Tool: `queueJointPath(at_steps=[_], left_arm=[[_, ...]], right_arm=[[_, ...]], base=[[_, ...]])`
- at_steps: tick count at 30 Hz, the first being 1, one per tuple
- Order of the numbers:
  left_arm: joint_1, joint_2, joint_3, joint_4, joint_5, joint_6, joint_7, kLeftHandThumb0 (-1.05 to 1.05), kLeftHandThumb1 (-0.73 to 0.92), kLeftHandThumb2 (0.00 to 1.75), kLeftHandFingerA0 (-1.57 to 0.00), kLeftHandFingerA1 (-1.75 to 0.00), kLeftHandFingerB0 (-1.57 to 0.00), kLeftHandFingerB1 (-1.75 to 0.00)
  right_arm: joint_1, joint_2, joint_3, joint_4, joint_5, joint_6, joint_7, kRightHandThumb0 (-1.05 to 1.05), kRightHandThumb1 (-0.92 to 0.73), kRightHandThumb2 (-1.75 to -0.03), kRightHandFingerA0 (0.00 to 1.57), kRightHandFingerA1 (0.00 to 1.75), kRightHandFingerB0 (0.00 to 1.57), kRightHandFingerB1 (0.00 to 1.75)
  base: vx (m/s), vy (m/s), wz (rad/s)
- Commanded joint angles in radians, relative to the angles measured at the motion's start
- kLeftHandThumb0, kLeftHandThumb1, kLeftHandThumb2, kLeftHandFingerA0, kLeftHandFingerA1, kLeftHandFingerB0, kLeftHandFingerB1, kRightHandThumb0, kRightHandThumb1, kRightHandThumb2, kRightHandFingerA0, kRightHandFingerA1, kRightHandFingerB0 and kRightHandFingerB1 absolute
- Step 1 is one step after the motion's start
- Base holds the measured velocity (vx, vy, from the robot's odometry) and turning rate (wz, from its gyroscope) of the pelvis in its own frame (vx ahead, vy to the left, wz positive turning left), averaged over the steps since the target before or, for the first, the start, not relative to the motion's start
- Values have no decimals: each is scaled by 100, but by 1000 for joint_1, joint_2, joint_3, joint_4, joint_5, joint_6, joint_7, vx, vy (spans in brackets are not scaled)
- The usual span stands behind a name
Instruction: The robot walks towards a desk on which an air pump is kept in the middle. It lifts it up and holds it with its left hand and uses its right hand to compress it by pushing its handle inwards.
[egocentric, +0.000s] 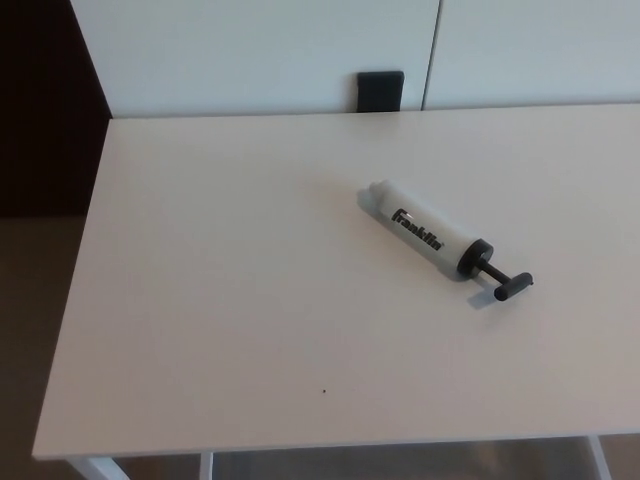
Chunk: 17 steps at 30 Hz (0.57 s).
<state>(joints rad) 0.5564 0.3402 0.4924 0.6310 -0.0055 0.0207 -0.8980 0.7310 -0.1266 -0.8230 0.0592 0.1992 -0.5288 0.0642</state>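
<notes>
Head view shows the air pump (432, 236) lying flat on the white surface (200, 300), its handle (513, 287) a little way out toward four o'clock, neither hand visible, so lifting and compressing remain unshown.

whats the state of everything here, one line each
air pump: lying on its side on the desk, untouched
pump handle: black T-handle, partly pulled out, pointing lower right
desk: white, bearing the pump
black object: behind the desk's far edge, against the wall
robot hands: not in view
</notes>
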Motion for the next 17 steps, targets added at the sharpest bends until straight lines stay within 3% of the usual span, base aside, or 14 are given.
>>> queueJointPath(at_steps=[1,2,3,4,5,7,8,9,10,13,15,16,17], left_arm=[[303,-443,-547,-684,-257,361,7,-63,89,66,-53,-58,-45,-41],[301,-507,-522,-654,-286,450,60,-66,89,67,-58,-61,-35,-35],[300,-542,-507,-643,-299,496,94,-66,89,67,-58,-61,-35,-35],[298,-546,-501,-651,-293,498,110,-66,89,67,-58,-61,-35,-35],[286,-568,-493,-673,-282,506,154,-65,86,66,-59,-60,-30,-32],[280,-584,-489,-690,-274,513,182,-65,86,66,-59,-60,-30,-32],[287,-580,-475,-693,-228,427,199,-57,89,67,-57,-66,-41,-35],[293,-574,-466,-694,-195,363,208,-57,89,67,-57,-66,-41,-35],[330,-561,-446,-653,-173,275,190,-56,89,67,-61,-69,-44,-35],[376,-550,-429,-612,-162,204,172,-56,89,67,-61,-69,-44,-35],[430,-607,-396,-634,-201,262,233,-50,80,64,-58,-64,-43,-40],[438,-635,-393,-652,-194,272,282,-51,64,97,-55,-70,-41,-58],[443,-652,-394,-666,-187,277,316,-51,64,97,-55,-70,-41,-58]], right_arm=[[109,135,561,-130,-24,-13,285,-86,-74,-67,31,64,22,49],[94,222,777,-149,84,239,365,-87,-83,-65,56,72,42,62],[79,262,880,-151,124,350,405,-87,-83,-65,56,72,42,62],[65,256,873,-137,98,321,406,-87,-83,-65,56,72,42,62],[39,247,860,-130,96,323,407,-85,-84,-65,32,65,20,45],[24,241,855,-130,106,334,405,-85,-84,-65,32,65,20,45],[50,257,842,-119,161,354,419,-81,-59,-103,47,71,31,55],[72,269,833,-111,200,366,429,-81,-59,-103,47,71,31,55],[139,261,813,-83,222,333,472,-83,-91,-66,37,68,24,46],[212,239,797,-53,235,287,516,-83,-91,-66,37,68,24,46],[288,220,802,-80,233,321,484,-81,-83,-66,32,72,22,51],[292,223,805,-78,231,333,463,-81,-81,-65,32,73,25,53],[292,224,809,-76,232,340,448,-81,-81,-65,32,73,25,53]], base=[[0,0,0],[0,0,0],[0,0,0],[0,0,0],[0,0,0],[0,0,0],[0,0,0],[0,0,0],[0,0,0],[0,0,0],[0,0,0],[0,0,0],[0,0,0]])
